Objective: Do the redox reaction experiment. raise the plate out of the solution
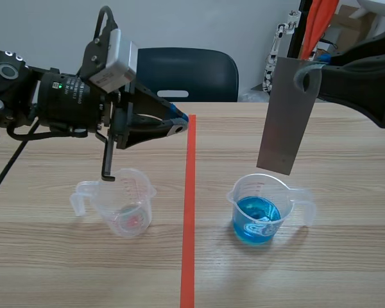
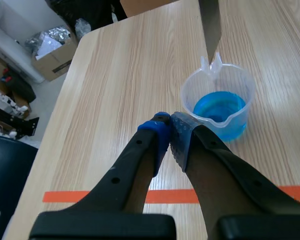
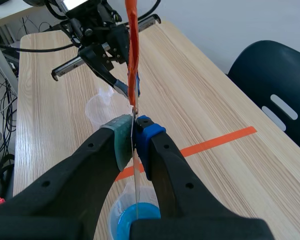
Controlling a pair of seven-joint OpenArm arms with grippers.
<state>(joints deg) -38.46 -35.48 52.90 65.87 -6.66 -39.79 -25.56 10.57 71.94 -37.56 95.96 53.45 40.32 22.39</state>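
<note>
Nearest in the scene view, a cup of blue solution (image 1: pixel 258 215) and a second clear cup (image 1: pixel 123 206) stand on the counter (image 1: pixel 346 256). From the right, the level right end effector (image 1: pixel 306 77) pinches the grey plate (image 1: pixel 283 122), which hangs upright above the solution, clear of it. Raised left end effector (image 1: pixel 179 123) points inward. Left wrist view: its fingers (image 2: pixel 160 134) meet on nothing, that cup of blue solution ahead. Right wrist view: pads (image 3: pixel 121 136) clamp the plate edge-on over the same cup.
</note>
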